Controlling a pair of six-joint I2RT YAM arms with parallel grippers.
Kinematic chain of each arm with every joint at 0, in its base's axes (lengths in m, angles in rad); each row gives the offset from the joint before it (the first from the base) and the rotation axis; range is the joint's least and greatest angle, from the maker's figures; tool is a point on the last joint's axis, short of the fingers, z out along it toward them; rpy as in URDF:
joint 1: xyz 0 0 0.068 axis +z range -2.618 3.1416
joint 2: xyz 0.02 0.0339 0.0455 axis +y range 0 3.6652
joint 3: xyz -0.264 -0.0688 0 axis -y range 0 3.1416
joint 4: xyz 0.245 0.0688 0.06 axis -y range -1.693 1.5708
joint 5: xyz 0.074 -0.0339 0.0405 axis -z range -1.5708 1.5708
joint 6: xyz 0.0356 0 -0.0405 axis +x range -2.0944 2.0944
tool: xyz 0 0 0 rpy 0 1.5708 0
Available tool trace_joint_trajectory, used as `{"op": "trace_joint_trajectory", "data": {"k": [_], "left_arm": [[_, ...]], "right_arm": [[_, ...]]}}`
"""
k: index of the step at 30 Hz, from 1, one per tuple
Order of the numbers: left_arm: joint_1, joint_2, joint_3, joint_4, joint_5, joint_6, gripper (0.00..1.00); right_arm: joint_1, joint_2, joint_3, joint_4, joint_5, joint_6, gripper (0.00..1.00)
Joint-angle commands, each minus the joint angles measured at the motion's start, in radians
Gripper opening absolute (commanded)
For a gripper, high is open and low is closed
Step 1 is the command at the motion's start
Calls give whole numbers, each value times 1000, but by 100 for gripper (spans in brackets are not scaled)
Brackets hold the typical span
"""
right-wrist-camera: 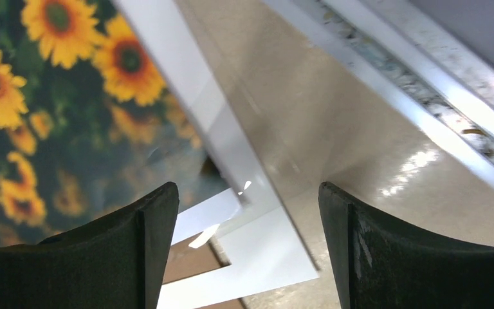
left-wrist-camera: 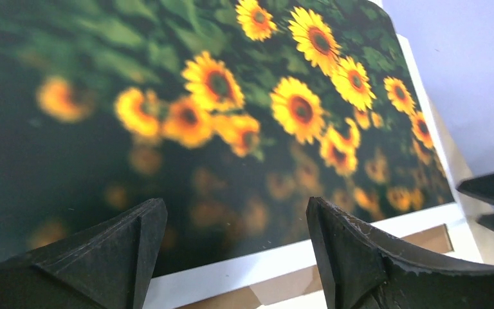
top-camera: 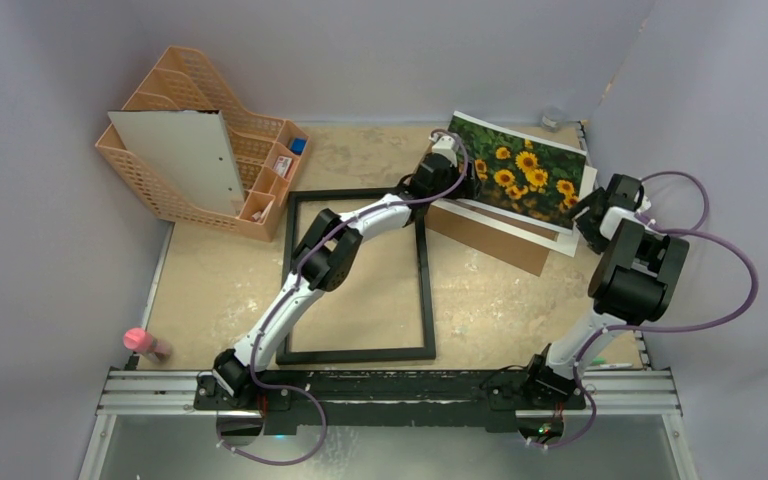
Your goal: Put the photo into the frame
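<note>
Step in hand: approach to pick up the photo (top-camera: 520, 170); nothing is grasped yet.

- Photo lies at the far right of the worktop, on top of a white mat board (right-wrist-camera: 264, 261) and a brown backing board (top-camera: 490, 245). It is close to the frame's far-right corner.
- Frame lies flat near the worktop's centre, toward the near edge, its opening bare.
- Left hand (left-wrist-camera: 235, 203): released, jaws spread, hovering low over the photo's near-left edge.
- Right hand (right-wrist-camera: 247, 188): released, jaws spread, at the photo's right edge, where the mat's white border shows.

Judgement: the next move calls for catching the thin glossy print alone, by one edge. There is a risk of lifting the mat with it.
</note>
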Motion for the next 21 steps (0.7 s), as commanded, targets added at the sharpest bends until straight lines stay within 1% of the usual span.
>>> {"op": "trace_joint_trajectory", "data": {"k": [1,2,4,11,16,21], "left_arm": [[9,37,64,-213,-146,66,85],[10,41,67,-254,-153,72,85],[14,47,75,-269,-149,72,85],[19,49,74,-232,-49,67,85],[27,37,72,-232,-38,78,86],[34,38,71,-246,-11,86,86]], "right_arm": [[-15,20,21,-62,179,-23,83],[-15,26,27,-60,187,-34,83],[-15,45,34,-51,171,-56,83],[-15,115,28,1,-87,-91,81],[-15,107,-21,14,-230,-99,78],[-15,58,-112,37,-317,-78,73]]}}
